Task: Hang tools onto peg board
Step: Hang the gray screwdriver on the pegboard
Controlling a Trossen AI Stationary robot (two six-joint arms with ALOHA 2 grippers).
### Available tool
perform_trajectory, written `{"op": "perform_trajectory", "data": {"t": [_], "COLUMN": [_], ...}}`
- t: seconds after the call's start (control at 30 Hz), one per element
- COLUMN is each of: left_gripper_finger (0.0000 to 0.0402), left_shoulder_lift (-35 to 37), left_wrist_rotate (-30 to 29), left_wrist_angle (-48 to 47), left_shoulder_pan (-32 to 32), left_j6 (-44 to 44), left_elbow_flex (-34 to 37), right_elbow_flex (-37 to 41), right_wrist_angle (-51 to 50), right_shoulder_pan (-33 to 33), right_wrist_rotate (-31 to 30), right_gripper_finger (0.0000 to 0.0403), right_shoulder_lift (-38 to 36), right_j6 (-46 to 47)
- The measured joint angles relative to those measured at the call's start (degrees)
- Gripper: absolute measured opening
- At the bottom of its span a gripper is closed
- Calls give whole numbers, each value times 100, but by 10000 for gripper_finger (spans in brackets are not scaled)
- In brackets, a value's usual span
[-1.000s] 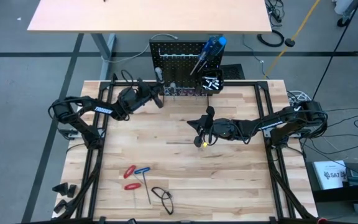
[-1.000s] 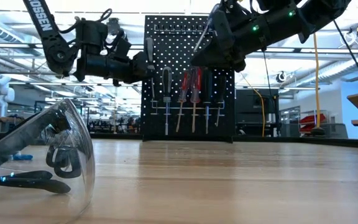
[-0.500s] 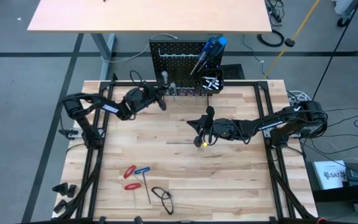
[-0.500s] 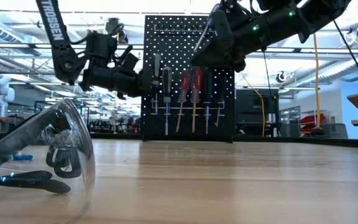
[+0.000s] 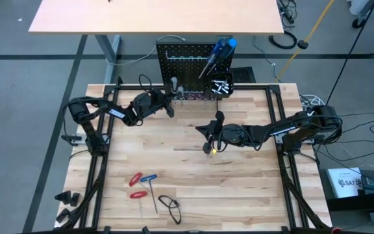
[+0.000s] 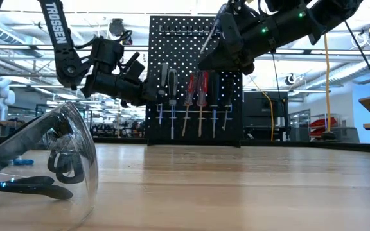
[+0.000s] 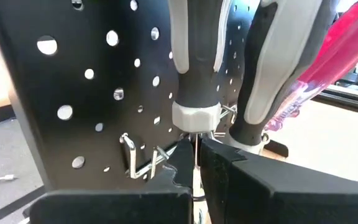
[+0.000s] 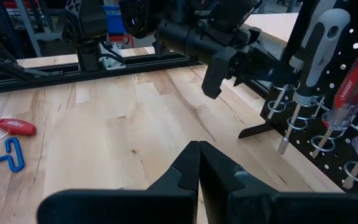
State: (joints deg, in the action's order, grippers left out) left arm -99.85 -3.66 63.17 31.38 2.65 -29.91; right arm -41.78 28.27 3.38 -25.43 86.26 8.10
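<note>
Reaching farther forward, left end effector (image 7: 196, 163) pinches screwdriver (image 7: 195, 68) against peg board (image 7: 73, 81).

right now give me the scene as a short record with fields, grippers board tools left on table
left gripper: shut on the shaft of a grey-and-black screwdriver at the peg board
right gripper: shut, empty, above mid-table
on board: screwdrivers in hook rings, including a red-handled screwdriver
on table: T-handle tools, near front left
also: safety glasses

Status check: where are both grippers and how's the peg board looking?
Left gripper shut on grey-handled screwdriver, at the peg board hooks. Right gripper shut, empty, mid-table. Red T-handle tools on the table. Nothing blocking.
</note>
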Motion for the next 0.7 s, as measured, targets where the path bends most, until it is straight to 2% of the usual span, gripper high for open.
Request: {"op": "perform_trajectory", "data": {"t": [0.1,0.7], "left_gripper_finger": [12,140], "left_shoulder_lift": [2,0], "left_wrist_rotate": [15,74], "left_wrist_angle": [-25,-80], "left_shoulder_pan": [0,-79], "left_j6": [2,-9], "left_elbow_flex": [0,2], "right_elbow_flex": [0,0], "right_wrist_angle": [0,4], "right_shoulder_pan": [0,0], "right_wrist_rotate": [0,0], "right_gripper_finger": [0,0], "right_shoulder_lift": [0,0], "right_j6": [-6,-24]}}
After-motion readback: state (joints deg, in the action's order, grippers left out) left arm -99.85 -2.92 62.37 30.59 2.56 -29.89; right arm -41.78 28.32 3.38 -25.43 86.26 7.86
